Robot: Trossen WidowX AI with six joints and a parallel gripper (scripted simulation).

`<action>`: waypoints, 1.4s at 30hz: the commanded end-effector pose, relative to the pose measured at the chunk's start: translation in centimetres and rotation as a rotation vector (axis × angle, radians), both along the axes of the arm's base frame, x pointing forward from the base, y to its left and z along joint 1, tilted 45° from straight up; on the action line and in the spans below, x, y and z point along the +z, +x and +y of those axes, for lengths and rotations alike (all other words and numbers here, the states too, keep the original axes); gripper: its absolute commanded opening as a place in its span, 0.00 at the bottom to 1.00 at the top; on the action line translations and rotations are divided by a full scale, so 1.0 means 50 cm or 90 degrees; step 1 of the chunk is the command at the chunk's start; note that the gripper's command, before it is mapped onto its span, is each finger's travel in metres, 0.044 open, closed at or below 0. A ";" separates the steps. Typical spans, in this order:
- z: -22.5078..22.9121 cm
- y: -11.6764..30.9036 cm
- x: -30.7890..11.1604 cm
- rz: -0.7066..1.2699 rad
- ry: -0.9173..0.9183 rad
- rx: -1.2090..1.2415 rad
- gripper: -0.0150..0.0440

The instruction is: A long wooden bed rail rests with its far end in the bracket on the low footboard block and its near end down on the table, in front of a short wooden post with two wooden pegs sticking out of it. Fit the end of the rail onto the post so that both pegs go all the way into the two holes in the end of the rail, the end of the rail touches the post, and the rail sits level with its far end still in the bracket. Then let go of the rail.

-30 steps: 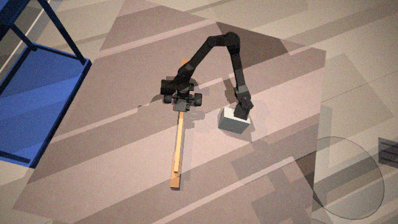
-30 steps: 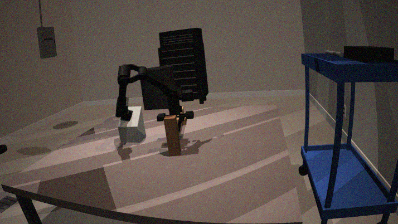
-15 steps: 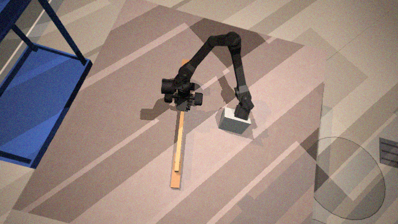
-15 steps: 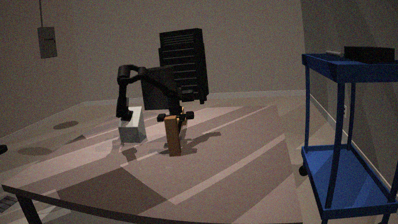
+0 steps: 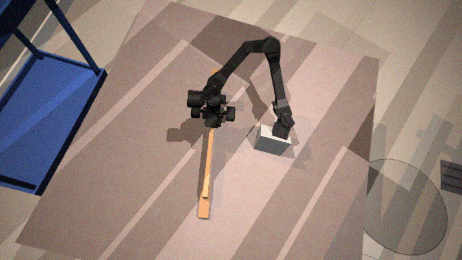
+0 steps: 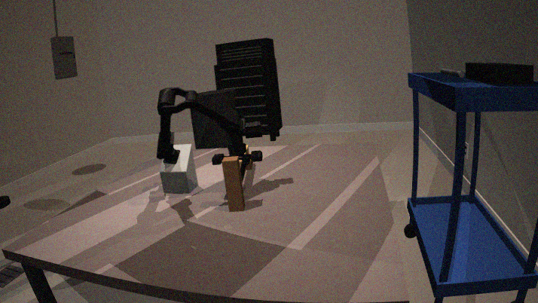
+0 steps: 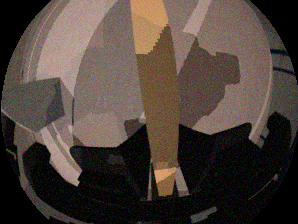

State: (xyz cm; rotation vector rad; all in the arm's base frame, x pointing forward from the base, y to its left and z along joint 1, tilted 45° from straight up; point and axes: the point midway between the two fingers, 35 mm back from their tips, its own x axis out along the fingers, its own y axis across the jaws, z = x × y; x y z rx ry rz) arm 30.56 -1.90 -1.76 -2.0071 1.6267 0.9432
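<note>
The claw point(image 5: 213, 119) point(image 6: 238, 157) point(image 7: 157, 124) is squeezed shut on the long wooden bed rail point(image 5: 209, 152) point(image 7: 159, 95). The short wooden post point(image 5: 215, 70) point(image 6: 233, 185) is my landmark. The claw is near the post. The rail runs away from the post, and its far end is at the low footboard block point(image 5: 203, 211). I cannot tell if the pegs are in the holes. The white and gray box point(image 5: 272, 143) point(image 6: 177, 177) point(image 7: 37, 102) sits on the bench point(image 5: 129, 181) point(image 6: 320, 211), off to one side of the post.

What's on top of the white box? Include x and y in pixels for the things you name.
The foot of the black robot arm point(image 5: 271, 48) point(image 6: 166, 124) stands on the white box point(image 5: 266, 130) point(image 6: 185, 158). The part of the top right under the foot is covered, so I can't see it.
</note>
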 end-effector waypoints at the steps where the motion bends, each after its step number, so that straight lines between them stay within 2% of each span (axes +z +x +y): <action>1: 0.000 0.004 0.006 -0.001 0.002 0.003 0.25; 42: -0.018 0.012 0.024 -0.002 0.001 0.003 0.25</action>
